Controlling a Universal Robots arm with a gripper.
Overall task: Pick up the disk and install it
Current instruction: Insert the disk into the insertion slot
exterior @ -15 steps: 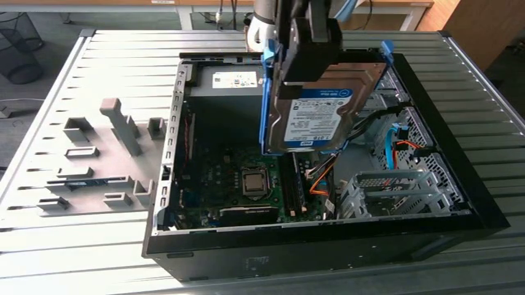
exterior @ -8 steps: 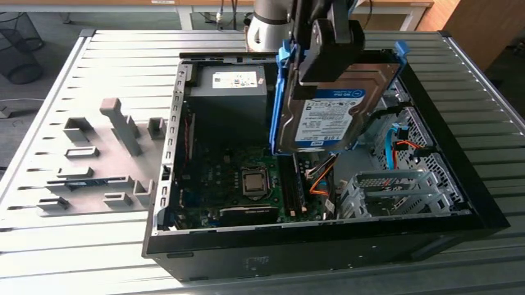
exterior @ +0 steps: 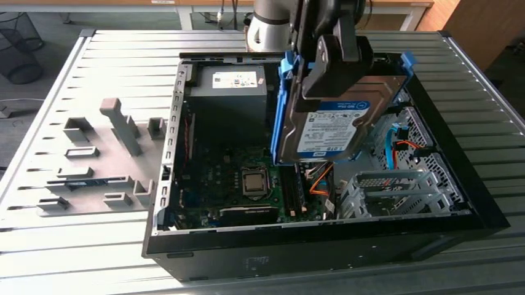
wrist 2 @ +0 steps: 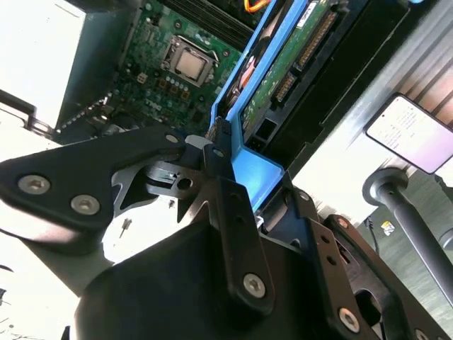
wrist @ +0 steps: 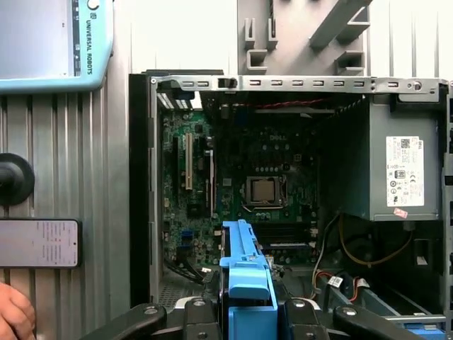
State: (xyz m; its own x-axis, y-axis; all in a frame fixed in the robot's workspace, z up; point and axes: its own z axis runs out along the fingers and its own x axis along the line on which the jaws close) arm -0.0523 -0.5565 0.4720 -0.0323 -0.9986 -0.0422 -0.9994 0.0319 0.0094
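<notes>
The disk (exterior: 336, 126) is a silver drive with a white-and-blue label, set in a blue plastic frame (exterior: 284, 104). It hangs tilted, nearly on edge, above the open computer case (exterior: 328, 243). My gripper (exterior: 330, 86) is shut on the disk's upper end, black fingers clamping the blue frame. In the second wrist view the fingers (wrist 2: 228, 185) grip the blue frame (wrist 2: 253, 168), and the disk's green circuit side (wrist 2: 283, 78) runs away from them. In the first wrist view the blue frame (wrist: 244, 273) sits between the gripper's arms (wrist: 244, 315), over the case's inside.
Inside the case lie the motherboard (exterior: 246, 178), a dark grey box with a white sticker (exterior: 230, 92) and a metal drive cage (exterior: 394, 187) with orange and blue cables. A grey fixture plate (exterior: 98, 153) lies at the exterior view's left. A person's hand (wrist: 13, 315) rests by a phone-like device (wrist: 39, 243).
</notes>
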